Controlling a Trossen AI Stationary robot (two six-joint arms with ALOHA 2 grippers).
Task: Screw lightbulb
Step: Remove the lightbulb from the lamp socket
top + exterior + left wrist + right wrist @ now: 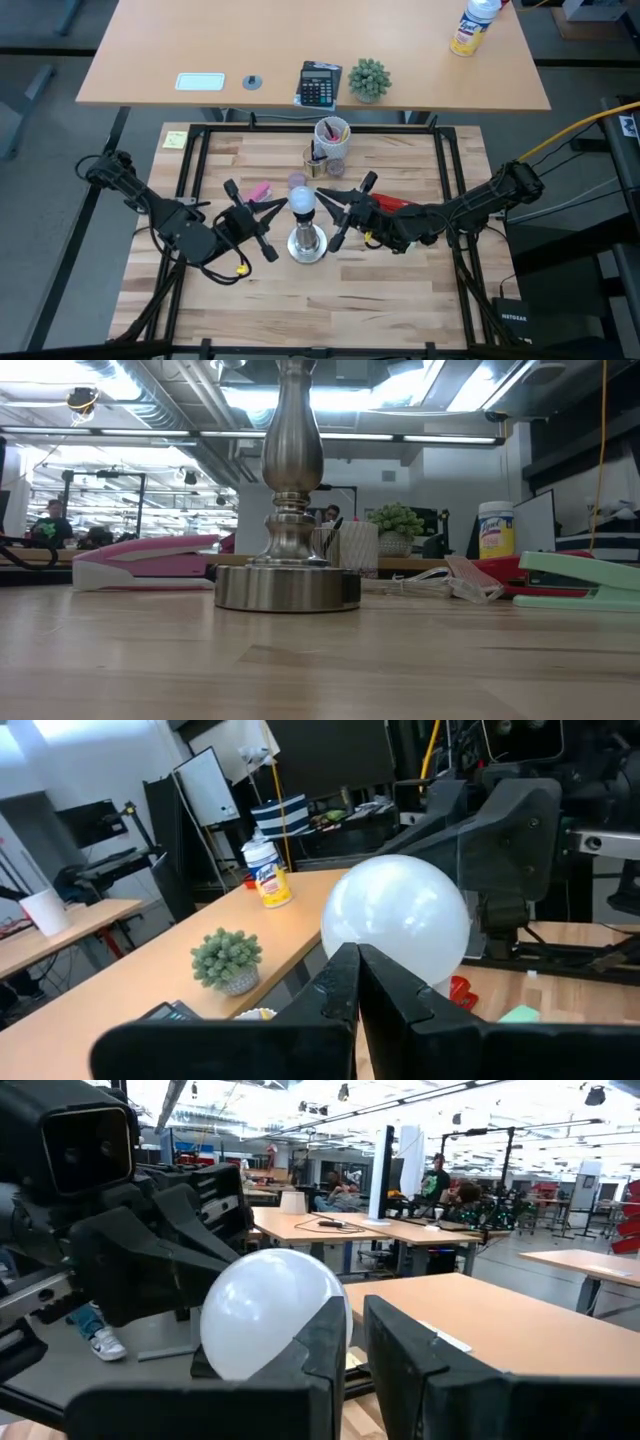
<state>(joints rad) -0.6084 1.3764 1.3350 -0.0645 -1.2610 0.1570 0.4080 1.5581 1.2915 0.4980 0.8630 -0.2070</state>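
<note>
The white frosted lightbulb (303, 200) sits upright on top of the silver socket stand (307, 243), whose round base (288, 588) rests on the wooden table. My left gripper (283, 206) reaches in level from the table's left and is shut, its tips at the lightbulb (397, 920). My right gripper (324, 204) comes level from the right, its fingers shut to a thin slit with nothing between them, right beside the lightbulb (268, 1315). The low view cuts off the stand's neck (292, 460) below the bulb. My left gripper lays its shut fingertips (352, 972) against the lower left side of the bulb's globe (372, 942), level from the table's left. The bulb stands upright on the stand. My right gripper has its fingertips at the globe's right side (300, 1315), level from the table's right.
Behind the stand lie a pink stapler (258, 190), a small purple cap (297, 181) and a white cup of pens (332, 138). A red stapler (395, 203) is under my right arm, a green one (580, 580) to the right. A yellow note (175, 140) is at the far left corner.
</note>
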